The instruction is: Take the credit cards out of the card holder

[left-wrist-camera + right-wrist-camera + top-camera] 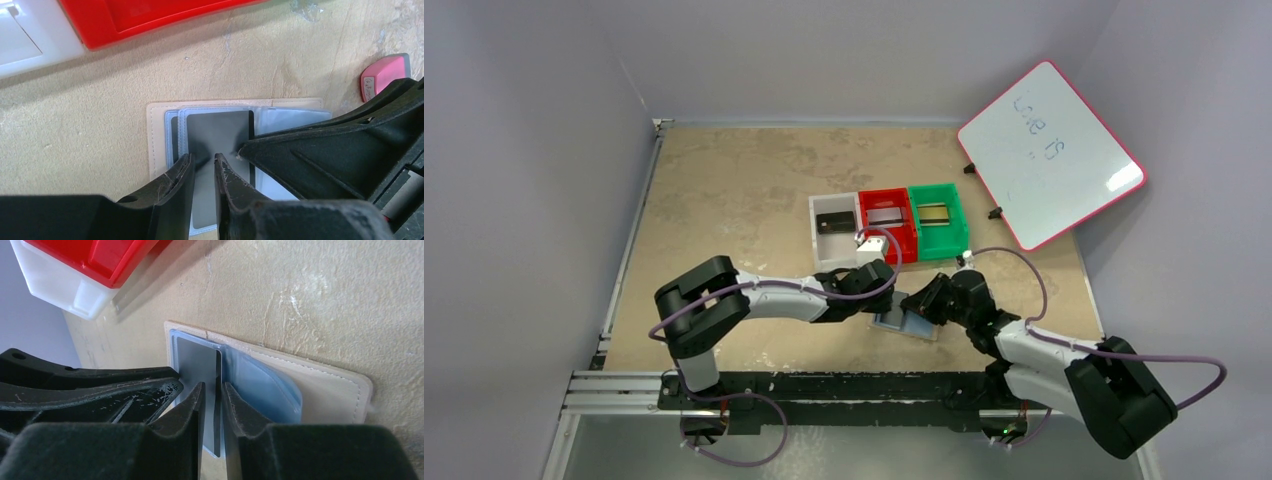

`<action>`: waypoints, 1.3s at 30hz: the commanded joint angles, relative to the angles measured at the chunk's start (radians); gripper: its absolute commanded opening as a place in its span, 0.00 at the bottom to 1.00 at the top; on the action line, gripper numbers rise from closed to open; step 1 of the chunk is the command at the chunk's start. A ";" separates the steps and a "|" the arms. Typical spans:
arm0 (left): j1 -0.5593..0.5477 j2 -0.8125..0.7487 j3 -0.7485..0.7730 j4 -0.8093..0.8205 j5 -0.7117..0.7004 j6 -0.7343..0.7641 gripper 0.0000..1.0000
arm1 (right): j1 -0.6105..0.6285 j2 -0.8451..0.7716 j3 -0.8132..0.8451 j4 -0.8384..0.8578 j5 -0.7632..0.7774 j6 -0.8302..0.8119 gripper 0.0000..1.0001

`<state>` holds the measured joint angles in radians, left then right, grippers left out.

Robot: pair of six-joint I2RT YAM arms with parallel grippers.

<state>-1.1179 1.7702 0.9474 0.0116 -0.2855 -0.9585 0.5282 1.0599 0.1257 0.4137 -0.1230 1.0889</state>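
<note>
**Two claws meet over the open card holder by the near edge**

Little can be read. The whiteboard (1064, 170), propped at the tabletop's far right corner and reaching past the right edge, carries a few blue handwritten words, the first unclear, the second "is". The pink block (382, 75) bears tiny dark print, illegible. No card shows a brand or number.

There are three bins in a row at mid-table, a little right of centre: a clear bin (816, 240), a red bin (908, 240) and a green bin (941, 247). Each holds one card: a black card (833, 220), a silvery card (884, 215) and a dull gold card (933, 213).

A fourth, the grey card (220, 135), sits in a clear sleeve of the card holder (911, 327). The holder lies open and flat near the near edge, right of centre, with its beige border showing around blue-grey pockets. A dark strip behind the sleeve's left side cannot be identified.

There is one whiteboard, one pink block and two arms. The left gripper (204, 159) points down at the grey card with its fingers narrowly parted, and the card shows through the gap. The right gripper (212, 390) comes in from the other side, also narrowly parted, its fingers straddling the card's dark edge. One tip is just beside the left claw. No firm pinch is visible.
</note>
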 commanded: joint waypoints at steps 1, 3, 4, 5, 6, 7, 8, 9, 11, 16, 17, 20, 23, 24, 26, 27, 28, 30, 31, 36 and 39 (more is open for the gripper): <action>-0.031 0.032 -0.033 -0.035 0.007 -0.044 0.20 | -0.006 0.022 -0.024 0.014 -0.043 0.050 0.20; -0.038 0.034 -0.041 -0.025 0.006 -0.058 0.19 | -0.009 0.047 -0.038 0.036 -0.051 0.077 0.18; -0.043 0.036 -0.044 -0.023 0.003 -0.064 0.19 | -0.011 0.062 -0.045 0.058 -0.059 0.083 0.18; -0.047 0.039 -0.046 -0.022 0.000 -0.072 0.18 | -0.012 0.079 -0.049 0.076 -0.069 0.088 0.17; -0.051 0.041 -0.051 -0.022 -0.005 -0.079 0.17 | -0.012 0.091 -0.049 0.088 -0.076 0.088 0.13; -0.053 0.041 -0.055 -0.022 -0.010 -0.087 0.17 | -0.012 0.101 -0.048 0.098 -0.080 0.084 0.12; -0.055 0.040 -0.059 -0.024 -0.016 -0.092 0.17 | -0.012 0.104 -0.047 0.105 -0.080 0.083 0.11; -0.055 0.039 -0.065 -0.027 -0.024 -0.096 0.17 | -0.013 0.100 -0.046 0.102 -0.074 0.081 0.11; -0.055 0.031 -0.069 -0.041 -0.043 -0.100 0.16 | -0.012 0.078 -0.040 0.078 -0.060 0.072 0.11; -0.056 0.016 -0.066 -0.087 -0.079 -0.088 0.16 | -0.013 -0.026 -0.045 0.045 -0.075 0.068 0.21; -0.057 0.017 -0.066 -0.089 -0.077 -0.088 0.15 | -0.015 -0.040 -0.050 0.057 -0.088 0.074 0.21; -0.062 0.022 -0.074 -0.091 -0.084 -0.093 0.14 | -0.015 -0.069 -0.040 0.032 -0.092 0.077 0.16; -0.062 0.021 -0.075 -0.104 -0.098 -0.096 0.13 | -0.017 -0.082 -0.045 0.016 -0.084 0.081 0.11; -0.062 0.020 -0.076 -0.108 -0.103 -0.097 0.13 | -0.017 -0.085 -0.049 0.016 -0.085 0.082 0.10; -0.063 0.020 -0.074 -0.117 -0.110 -0.096 0.13 | -0.020 -0.088 -0.056 0.016 -0.087 0.087 0.10; -0.063 0.021 -0.074 -0.121 -0.115 -0.096 0.13 | -0.019 -0.091 -0.058 0.016 -0.088 0.089 0.10; -0.062 0.020 -0.074 -0.124 -0.118 -0.096 0.12 | -0.020 -0.093 -0.060 0.017 -0.090 0.092 0.10; -0.063 0.018 -0.074 -0.131 -0.124 -0.097 0.12 | -0.022 -0.101 -0.061 0.015 -0.092 0.090 0.10; -0.062 0.019 -0.073 -0.134 -0.128 -0.098 0.12 | -0.023 -0.106 -0.059 0.006 -0.091 0.089 0.11; -0.063 0.015 -0.074 -0.139 -0.132 -0.096 0.11 | -0.025 -0.125 -0.057 -0.006 -0.093 0.088 0.13; -0.063 0.016 -0.075 -0.140 -0.132 -0.097 0.11 | -0.027 -0.130 -0.057 -0.017 -0.096 0.088 0.06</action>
<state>-1.1732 1.7672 0.9123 0.0242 -0.4267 -1.0588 0.5091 0.9459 0.0723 0.4004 -0.2016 1.1709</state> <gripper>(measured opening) 0.112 0.088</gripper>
